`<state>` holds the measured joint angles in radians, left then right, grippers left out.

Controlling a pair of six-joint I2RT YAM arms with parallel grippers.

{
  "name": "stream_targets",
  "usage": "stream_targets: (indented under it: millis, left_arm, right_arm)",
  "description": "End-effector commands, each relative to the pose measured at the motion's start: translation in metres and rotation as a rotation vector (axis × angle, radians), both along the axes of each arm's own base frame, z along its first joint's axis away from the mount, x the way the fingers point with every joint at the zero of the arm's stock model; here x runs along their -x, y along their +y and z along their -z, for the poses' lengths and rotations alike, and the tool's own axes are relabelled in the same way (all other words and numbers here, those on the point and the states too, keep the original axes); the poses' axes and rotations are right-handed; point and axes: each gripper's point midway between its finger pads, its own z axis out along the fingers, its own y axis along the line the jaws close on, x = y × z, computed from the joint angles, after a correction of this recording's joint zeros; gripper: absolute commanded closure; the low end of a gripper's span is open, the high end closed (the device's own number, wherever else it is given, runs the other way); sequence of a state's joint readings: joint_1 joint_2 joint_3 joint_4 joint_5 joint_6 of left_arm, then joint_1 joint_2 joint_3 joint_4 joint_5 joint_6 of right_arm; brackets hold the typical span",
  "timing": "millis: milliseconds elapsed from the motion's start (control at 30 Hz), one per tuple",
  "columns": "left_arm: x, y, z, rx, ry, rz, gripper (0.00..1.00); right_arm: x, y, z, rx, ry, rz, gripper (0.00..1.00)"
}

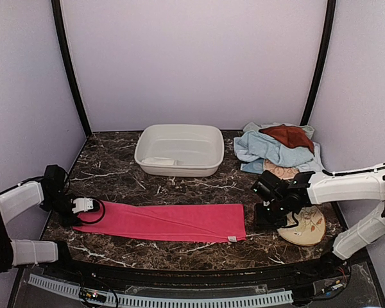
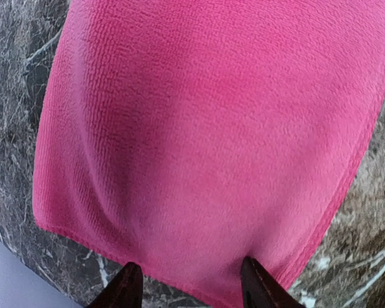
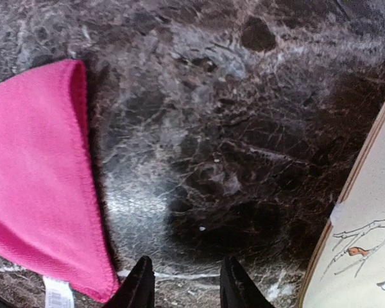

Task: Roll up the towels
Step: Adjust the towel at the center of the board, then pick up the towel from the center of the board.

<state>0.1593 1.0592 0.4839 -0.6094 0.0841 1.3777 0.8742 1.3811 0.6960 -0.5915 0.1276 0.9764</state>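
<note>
Marble worktop (image 1: 179,186), near side: the pink towel (image 1: 167,221) lies flat, unrolled. Your left end effector (image 2: 189,282), jaws spread, is at its left hem; your right end effector (image 3: 183,282), slightly spread and empty, is just off its right end. Next, I'd judge, pinch a hem and start rolling. Behind, the basin (image 1: 179,170) holds something pale that I can't identify.

Even light; soft wrist views; glare on tabletop (image 3: 138,212).
</note>
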Motion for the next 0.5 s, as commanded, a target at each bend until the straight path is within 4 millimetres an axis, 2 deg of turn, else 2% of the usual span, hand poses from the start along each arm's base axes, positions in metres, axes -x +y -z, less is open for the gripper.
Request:
stream_targets:
  millis: [0, 100, 167, 233, 367, 467]
  left_arm:
    - [-0.003, -0.009, -0.035, 0.062, 0.017, 0.028, 0.42]
    - [-0.008, -0.038, -0.074, 0.245, -0.015, 0.037, 0.36]
    - [-0.013, -0.047, -0.089, 0.305, -0.036, 0.030, 0.35]
    - [-0.017, -0.048, -0.092, 0.318, -0.036, 0.013, 0.34]
    - [-0.026, -0.037, -0.081, 0.287, -0.019, -0.046, 0.34]
    - [-0.035, -0.029, -0.080, 0.284, -0.040, -0.097, 0.35]
  right_arm:
    - [-0.023, 0.010, -0.042, -0.029, -0.081, -0.059, 0.60]
    - [-0.042, 0.016, -0.052, -0.051, -0.112, -0.060, 0.50]
    - [-0.054, 0.025, -0.050, -0.064, -0.119, -0.072, 0.45]
    - [-0.063, 0.035, -0.043, -0.070, -0.115, -0.092, 0.43]
    - [-0.080, 0.056, -0.018, -0.044, -0.083, -0.152, 0.39]
    - [-0.086, 0.062, 0.000, -0.010, -0.057, -0.186, 0.39]
